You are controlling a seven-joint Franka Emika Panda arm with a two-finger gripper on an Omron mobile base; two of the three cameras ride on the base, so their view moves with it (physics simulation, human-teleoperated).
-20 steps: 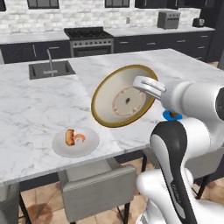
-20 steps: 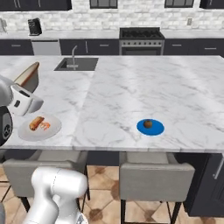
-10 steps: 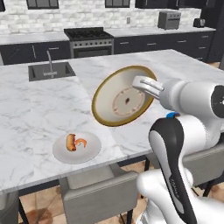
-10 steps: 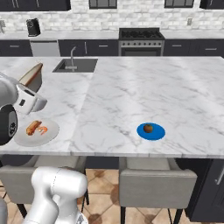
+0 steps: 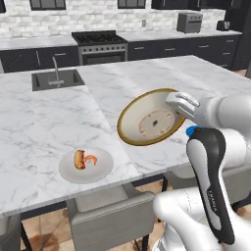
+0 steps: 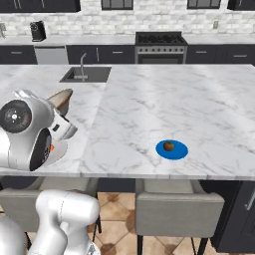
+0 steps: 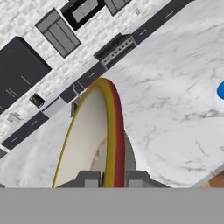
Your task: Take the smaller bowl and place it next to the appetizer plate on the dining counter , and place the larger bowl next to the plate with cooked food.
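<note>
The gripper is pinching the rim of the larger bowl, holding it tilted on edge above the dining counter at frame centre. The plate with cooked food is lying lower left; the appetizer plate is sitting right of centre.

Smooth glazed-looking cream ceramic on the larger bowl, tan-gold at the rim. Polished white marble with grey veining across the surface. Glossy blue on the appetizer plate; plain smooth white on the plate with cooked food.
</note>
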